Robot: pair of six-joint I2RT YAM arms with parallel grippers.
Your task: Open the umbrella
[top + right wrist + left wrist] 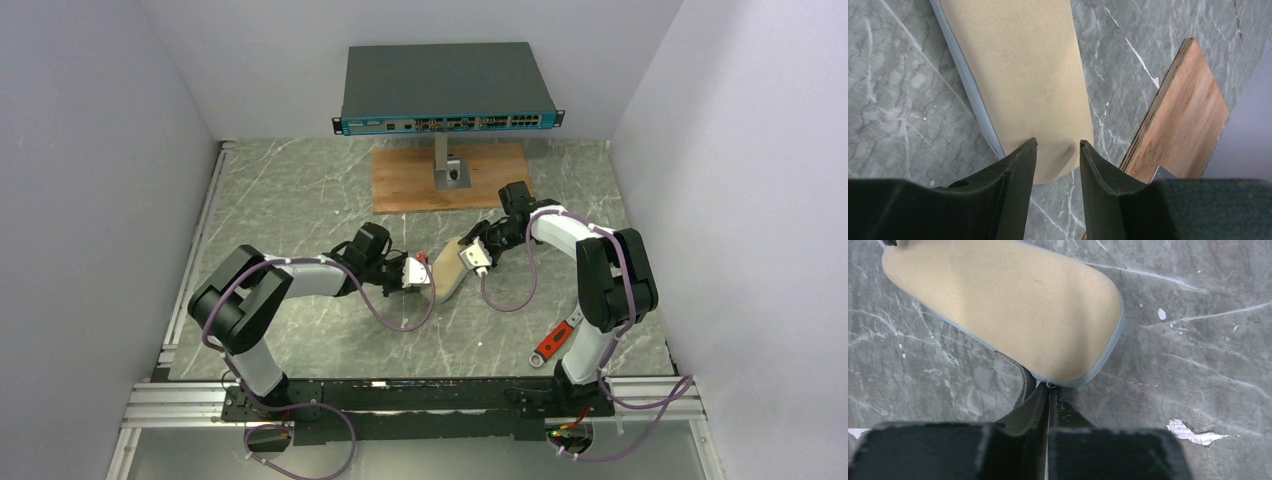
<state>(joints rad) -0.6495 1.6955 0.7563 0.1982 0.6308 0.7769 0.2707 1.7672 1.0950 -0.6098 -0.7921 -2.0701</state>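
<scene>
The umbrella itself does not show in any view. A cream oval clamshell case [452,272] with a grey zipper edge lies mid-table. My left gripper [420,273] is at the case's near end. In the left wrist view the jaws [1049,388] are shut on the small zipper pull at the edge of the case [1008,305]. My right gripper [476,256] is at the far end. In the right wrist view it [1058,145] is open, its fingers spread just over the end of the case [1023,75], holding nothing.
A wooden board [410,180] with a metal post carrying a network switch [448,90] stands at the back; the board [1183,115] also shows close to my right gripper. A red-handled tool [553,343] lies near the right arm's base. Walls close in on both sides.
</scene>
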